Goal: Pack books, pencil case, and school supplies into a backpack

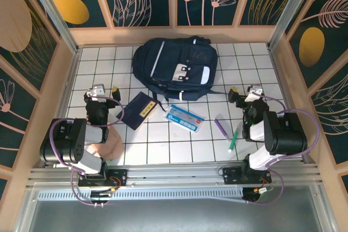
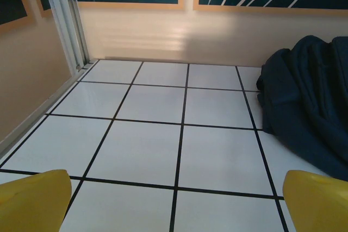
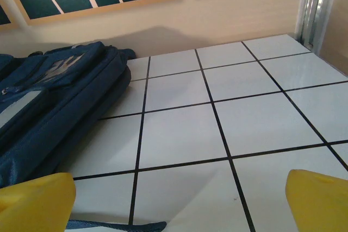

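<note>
Both hands hang low over the white tiled worktop (image 1: 163, 145) with nothing in them. The left hand (image 1: 100, 91) has its yellow fingertips (image 2: 32, 202) spread wide apart, and so does the right hand (image 1: 246, 92). Each faces the far wall, to either side of the backpack (image 1: 174, 69), which looks like a ready stance with no packing begun.

The backpack lies flat at the far middle of the worktop, front pocket up and close to the back wall. I cannot tell whether its zip is open. The things to pack are set in a loose row between it and the arms, apart from one another, so each can be picked singly. The navy book (image 1: 138, 110) lies askew, just beside the left hand. A flat light-blue case (image 1: 185, 118), probably the pencil case, lies in the middle. The purple pen (image 1: 221, 127) and green pen (image 1: 234, 137) lie near the right hand, ends close together.

There is open tile ahead of each hand, as both wrist views show. The side walls and metal posts stand close outside each arm, so the free room is inward and forward. The thin book and pens lie flat, leaving little edge to catch.
</note>
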